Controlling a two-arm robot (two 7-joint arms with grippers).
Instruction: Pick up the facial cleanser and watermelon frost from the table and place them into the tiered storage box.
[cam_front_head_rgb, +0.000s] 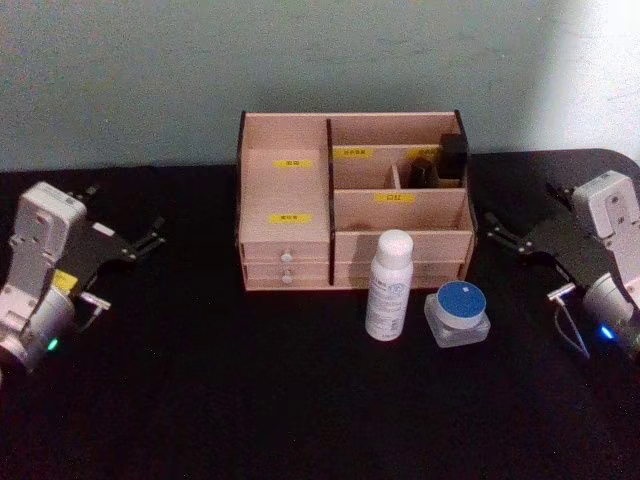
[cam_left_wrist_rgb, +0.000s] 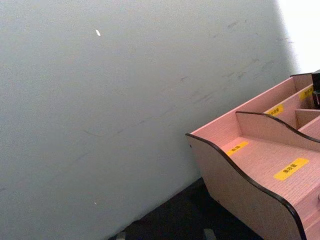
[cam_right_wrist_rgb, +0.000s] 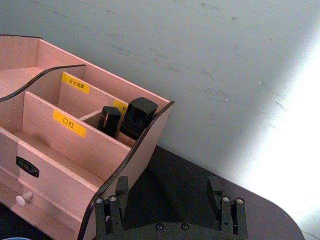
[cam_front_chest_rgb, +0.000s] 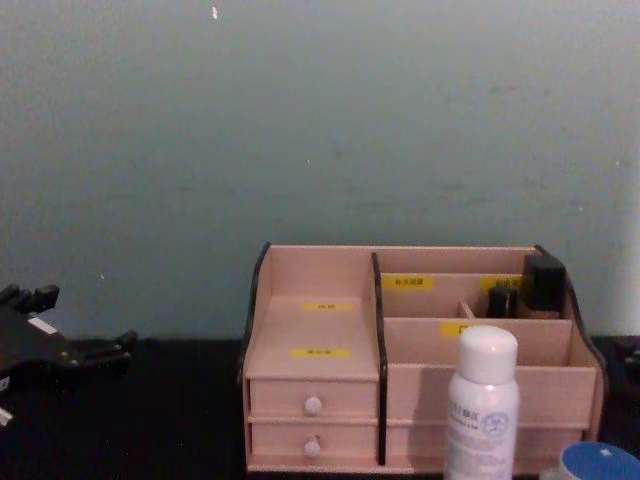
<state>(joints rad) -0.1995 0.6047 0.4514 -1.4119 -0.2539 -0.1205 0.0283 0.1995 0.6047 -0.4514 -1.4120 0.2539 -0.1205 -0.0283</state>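
Note:
The tiered storage box (cam_front_head_rgb: 286, 232) stands at the back middle of the black table, also seen in the chest view (cam_front_chest_rgb: 316, 330) and both wrist views (cam_left_wrist_rgb: 260, 165) (cam_right_wrist_rgb: 65, 150). Just in front of its right half stand a tall white bottle with a rounded cap (cam_front_head_rgb: 389, 285) (cam_front_chest_rgb: 483, 405) and, to its right, a squat clear jar with a blue lid (cam_front_head_rgb: 458, 312) (cam_front_chest_rgb: 598, 462). Their labels are too small to tell cleanser from watermelon frost. My left gripper (cam_front_head_rgb: 152, 238) (cam_front_chest_rgb: 100, 352) hovers open at the far left. My right gripper (cam_front_head_rgb: 497, 232) (cam_right_wrist_rgb: 170, 202) is open at the far right, beside the box's right wall.
Two dark small containers (cam_front_head_rgb: 445, 162) (cam_right_wrist_rgb: 129, 119) sit in the box's back right compartment. White-knobbed drawers (cam_front_head_rgb: 287, 268) face me at the box's lower left. A pale wall (cam_front_chest_rgb: 320, 120) rises right behind the box. The table (cam_front_head_rgb: 250, 400) is bare black in front.

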